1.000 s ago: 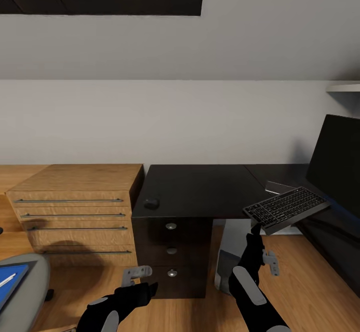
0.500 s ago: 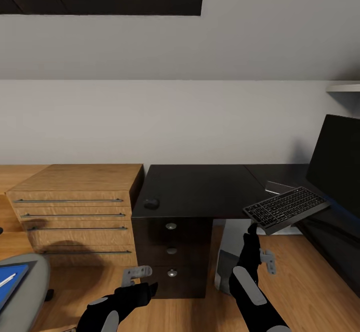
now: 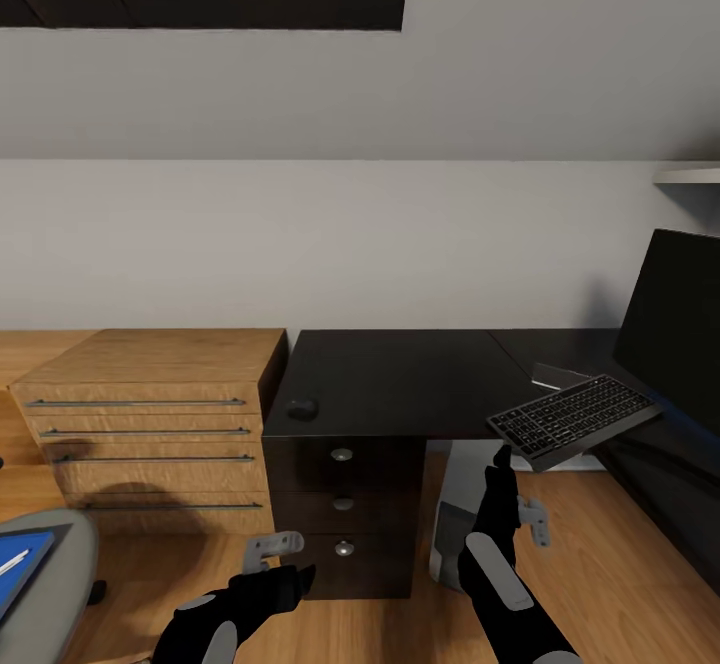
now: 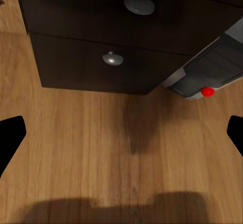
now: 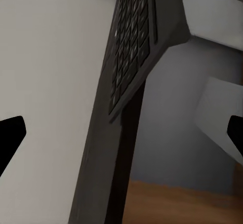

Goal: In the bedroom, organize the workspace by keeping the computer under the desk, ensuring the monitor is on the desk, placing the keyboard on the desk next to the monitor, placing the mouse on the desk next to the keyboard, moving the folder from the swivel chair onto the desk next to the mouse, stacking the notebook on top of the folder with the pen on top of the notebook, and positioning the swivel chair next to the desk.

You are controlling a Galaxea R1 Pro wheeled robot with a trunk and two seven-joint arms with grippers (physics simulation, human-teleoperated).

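The black keyboard (image 3: 572, 417) (image 5: 134, 46) lies tilted on the desk (image 3: 400, 376), its near end overhanging the edge beside the monitor (image 3: 672, 319). My right gripper (image 3: 500, 464) (image 5: 121, 138) is open just below that overhanging end, apart from it. The mouse (image 3: 302, 408) sits at the desk's front left corner. Low over the floor, my left gripper (image 3: 298, 576) (image 4: 121, 133) is open in front of the drawers, facing down at the floor. The swivel chair (image 3: 55, 584) carries the blue folder (image 3: 15, 566) and the pen (image 3: 12, 562).
A light wooden drawer unit (image 3: 150, 424) stands left of the desk. A thin grey flat item (image 3: 560, 376) lies behind the keyboard; I cannot tell whether it is the notebook. The desk's drawers with round knobs (image 4: 113, 58) face me, above wooden floor (image 4: 121, 148).
My right gripper is still just below the keyboard's overhanging end. The keyboard stays where it was, and the left arm has not moved.
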